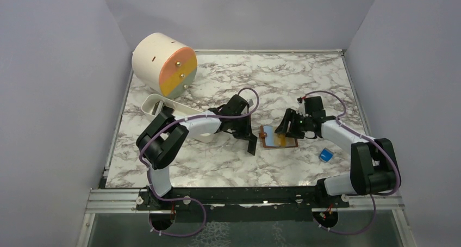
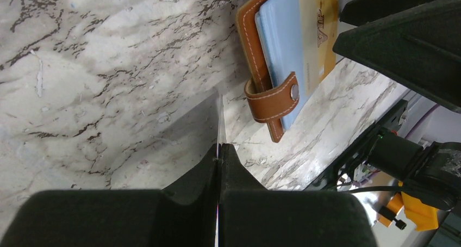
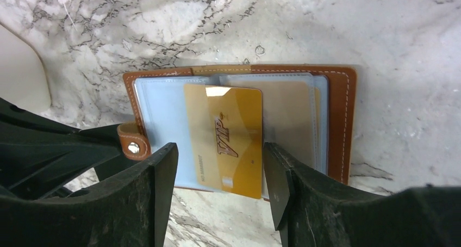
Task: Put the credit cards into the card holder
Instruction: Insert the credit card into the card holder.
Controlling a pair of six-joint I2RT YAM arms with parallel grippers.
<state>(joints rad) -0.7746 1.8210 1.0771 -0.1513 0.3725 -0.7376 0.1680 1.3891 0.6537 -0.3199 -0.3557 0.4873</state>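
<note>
the right hand (image 3: pixel 220 149) hovers low over the open card holder (image 3: pixel 338 116), its fingers (image 3: pixel 163 176) spread apart. one finger stands on each side of the gold card (image 3: pixel 228 133), near its long edges, and neither seems to press on it. the card lies about mid-holder, already partly tucked into the clear pale blue pocket. its tucked part shows through the pocket as a paler gold patch.

the holder lies flat and open on the marble table (image 3: pixel 407 51), with its snap tab (image 3: pixel 132 144) at the end toward the left hand (image 2: pixel 219 149). that hand waits just beside the tab, fingers pressed together on a thin sliver seen edge-on, probably a second card (image 2: pixel 219 116).

the step in hand looks like feeding the gold card further into its pocket. to do it well:
- close gently on the long edges, so the card does not bow.
- keep the leading edge down inside the pocket.
- slide it low and straight.

the holder is light and may skid on the smooth table, so push slowly.
</note>
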